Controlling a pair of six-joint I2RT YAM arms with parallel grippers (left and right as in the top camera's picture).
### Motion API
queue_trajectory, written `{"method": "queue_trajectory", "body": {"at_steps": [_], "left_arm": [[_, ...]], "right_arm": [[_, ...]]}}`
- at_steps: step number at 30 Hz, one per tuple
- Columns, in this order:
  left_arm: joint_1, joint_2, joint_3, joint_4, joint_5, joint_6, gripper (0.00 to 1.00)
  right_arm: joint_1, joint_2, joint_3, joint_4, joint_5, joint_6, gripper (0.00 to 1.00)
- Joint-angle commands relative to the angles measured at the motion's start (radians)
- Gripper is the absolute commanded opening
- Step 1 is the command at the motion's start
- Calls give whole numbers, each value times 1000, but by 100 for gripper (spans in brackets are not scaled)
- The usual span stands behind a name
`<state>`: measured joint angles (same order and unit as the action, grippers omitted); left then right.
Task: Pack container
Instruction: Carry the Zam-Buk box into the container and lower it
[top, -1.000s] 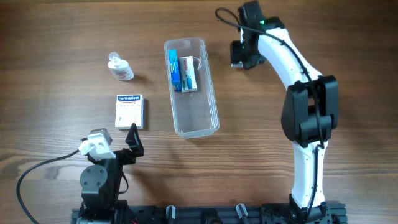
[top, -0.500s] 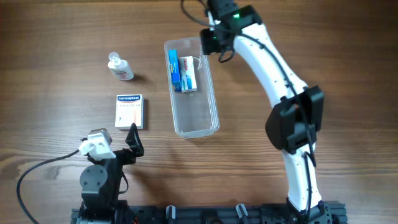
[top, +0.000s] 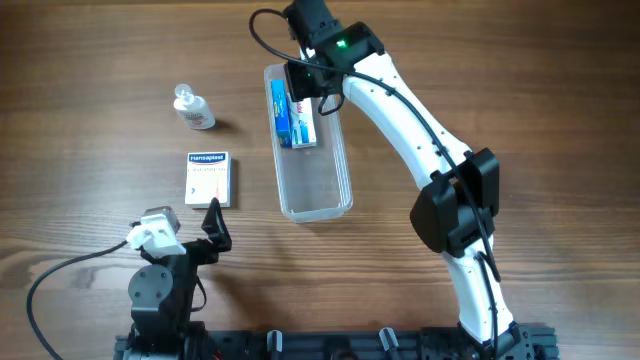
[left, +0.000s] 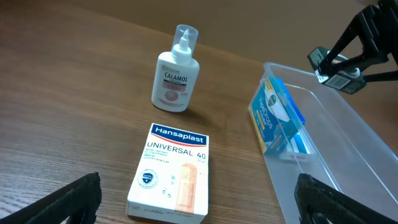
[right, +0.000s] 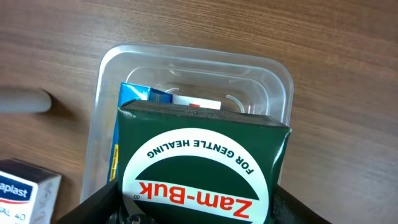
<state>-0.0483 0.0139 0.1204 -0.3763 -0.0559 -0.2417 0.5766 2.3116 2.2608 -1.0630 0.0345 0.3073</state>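
1. We see the container (top: 318, 190) near the middle of the bench, a little toward the far edge. Its long sides run from the far edge toward the near edge.
2. In its far half lie a blue box (top: 280, 112) and, touching it on the right, a white box (top: 305, 125) with red print. The near half shows only bare clear floor.
3. The right gripper (top: 305, 80) reaches across from the right side of the bench and hangs over the far end of the container.
4. In the right wrist view, its fingers (right: 93, 208) are clamped on either side of a dark green Zam-Buk box (right: 202, 168), which blocks the lower middle of that view. Past the box's top edge we can make out the rounded end of the tub, with the blue and white boxes below.
5. We cannot tell whether the green box touches the tub or the boxes under it.
6. The left gripper (left: 198, 186) sits low by the near-left corner with its jaws spread wide, gripping nothing.
7. Just ahead of it a white Hansaplast box (left: 171, 177) lies flat on the wood, left of the container and apart from it.
8. Farther toward the far edge a small Calamol bottle (left: 174, 78) stands upright, well clear of both the tub and the Hansaplast box.
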Motion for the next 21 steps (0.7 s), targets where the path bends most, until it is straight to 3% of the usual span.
{"method": "queue_trajectory", "body": {"at_steps": [1,21], "left_arm": [[-6,-6,-7,4,-13,-1,100],[-6,-6,-7,4,-13,-1,100]], "right_arm": [[8,8,21,-8,15,64,47],[13,139,21,2,21,32,47]]}}
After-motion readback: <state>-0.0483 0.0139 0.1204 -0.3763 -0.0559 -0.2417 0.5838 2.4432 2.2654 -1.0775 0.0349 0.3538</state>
